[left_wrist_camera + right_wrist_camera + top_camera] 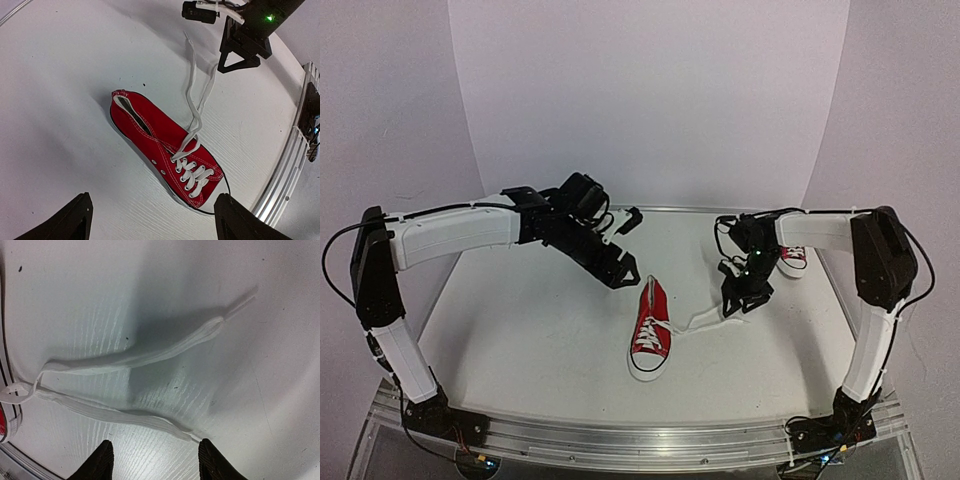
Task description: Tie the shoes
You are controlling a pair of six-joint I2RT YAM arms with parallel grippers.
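the shoe (650, 328) lies flat on the counter (520, 330) between the arms, toe toward the bases, untied. its laces (194, 95) trail loose toward the right arm. a second shoe (793, 257) sits at the far right, half hidden behind that arm. the left fingers (75, 222) hang wide apart above the shoe, holding nothing. the right fingers (102, 462) stand partly apart over the two lace strands with nothing between them. the nearer strand's end lies just beside one fingertip.

the shoe looks light. its canvas looks soft and its rubber sole and toe cap stiffer, so it would likely slide if a lace is tugged. the laces are limp, thin and flat against the counter, so hard to pinch. the best hold is probably near each free end, where the strands lie apart. no container is in view, and the shoe's mouth looks empty.
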